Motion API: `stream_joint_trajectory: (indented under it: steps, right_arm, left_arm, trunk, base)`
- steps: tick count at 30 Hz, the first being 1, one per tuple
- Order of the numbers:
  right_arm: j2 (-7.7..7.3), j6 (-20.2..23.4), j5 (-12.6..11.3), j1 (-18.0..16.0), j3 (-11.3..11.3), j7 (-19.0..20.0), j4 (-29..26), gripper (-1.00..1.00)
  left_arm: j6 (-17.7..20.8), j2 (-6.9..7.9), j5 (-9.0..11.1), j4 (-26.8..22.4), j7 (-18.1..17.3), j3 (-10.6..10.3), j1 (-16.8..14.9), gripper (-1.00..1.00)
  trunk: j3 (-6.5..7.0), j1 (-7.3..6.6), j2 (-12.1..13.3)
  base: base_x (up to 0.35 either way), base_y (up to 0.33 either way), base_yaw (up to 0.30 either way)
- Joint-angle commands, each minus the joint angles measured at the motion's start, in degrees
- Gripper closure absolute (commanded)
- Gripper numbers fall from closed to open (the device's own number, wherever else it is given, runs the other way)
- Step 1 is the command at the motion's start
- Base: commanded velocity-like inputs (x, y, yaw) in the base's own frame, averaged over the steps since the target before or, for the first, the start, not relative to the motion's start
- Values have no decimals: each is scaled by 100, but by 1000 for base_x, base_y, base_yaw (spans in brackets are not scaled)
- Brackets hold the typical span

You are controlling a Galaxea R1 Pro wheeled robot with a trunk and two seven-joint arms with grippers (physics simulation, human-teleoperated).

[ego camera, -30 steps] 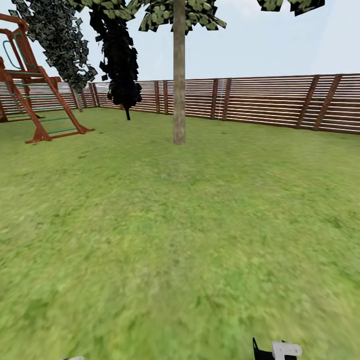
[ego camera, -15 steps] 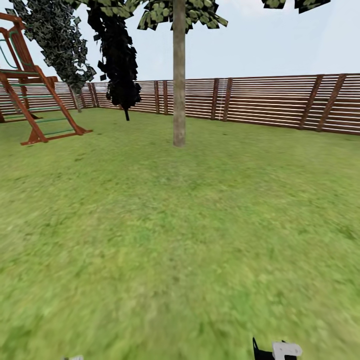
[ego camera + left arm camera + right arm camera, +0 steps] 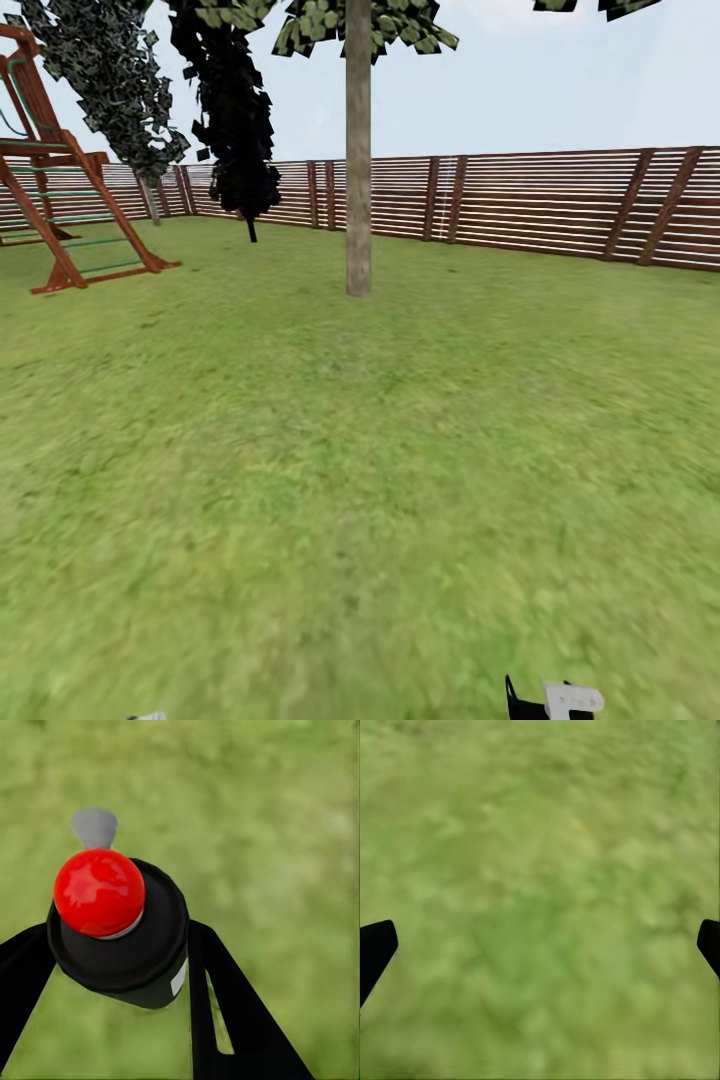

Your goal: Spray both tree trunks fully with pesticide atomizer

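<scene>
While left gripper [image 3: 112,967] pinches pesticide atomizer [image 3: 120,926], red cap up, over lawn [image 3: 360,480], right gripper [image 3: 540,945] hangs spread wide over grass. Tree trunk [image 3: 358,150] stands mid-lawn, well apart from fence [image 3: 560,205]; play tower [image 3: 60,200] at lawn's far left edge.

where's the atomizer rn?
In the left wrist view, the atomizer, black with a red top, sits between the left gripper's fingers above the lawn, so it is on the robot's left side, off the ground.

Left gripper [image 3: 120,967] jaws clamp the atomizer [image 3: 120,930]; right gripper [image 3: 540,945] jaws gape wide.
</scene>
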Motion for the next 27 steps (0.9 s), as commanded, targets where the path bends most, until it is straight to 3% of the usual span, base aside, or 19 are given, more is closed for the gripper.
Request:
stream_joint_trajectory:
  steps: [1, 21, 27]
  right_arm:
    - [0, 0, 0, 0, 0, 0, 0, -100]
    - [8, 2, -6, 0, 0, -3, 12, -100]
    - [34, 9, -30, 0, -8, -25, 906, -100]
  left_arm:
    - [0, 0, 2, 1, 0, 1, -1, 100]
    - [0, 0, 2, 0, 0, -1, -1, 100]
    - [0, 0, 2, 1, 0, -5, -1, 100]
  trunk:
    - [0, 0, 0]
    - [0, 0, 0]
    - [0, 0, 0]
  base:
    - [344, 0, 0]
    - [344, 0, 0]
    - [344, 0, 0]
